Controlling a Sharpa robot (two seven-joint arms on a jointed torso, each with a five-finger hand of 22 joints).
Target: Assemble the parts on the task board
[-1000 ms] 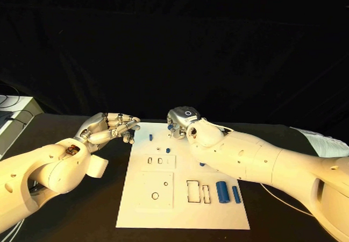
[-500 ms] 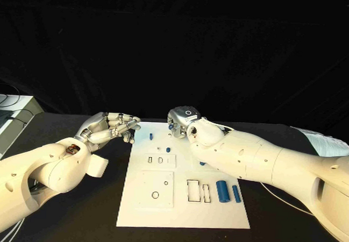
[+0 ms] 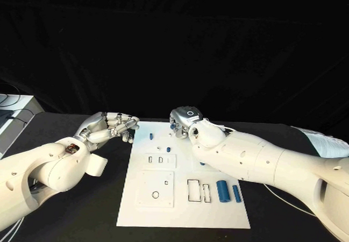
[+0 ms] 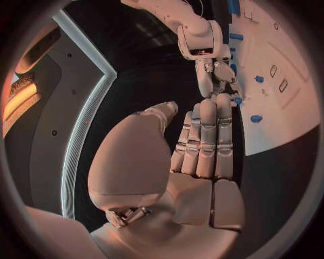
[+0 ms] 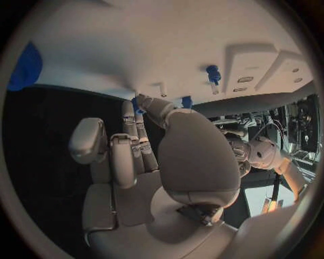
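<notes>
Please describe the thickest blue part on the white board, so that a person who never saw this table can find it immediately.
Look at the white task board in the middle of the black table, at its near right area beside the rectangular cut-outs. Two blue cylinders lie side by side there; the thick blue cylinder is the inner one, wider than the thin blue cylinder on its right.

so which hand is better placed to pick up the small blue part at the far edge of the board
Likely the right hand: its fingers are already down at that blue part on the task board. The left hand sits curled beside the board's edge.
</notes>
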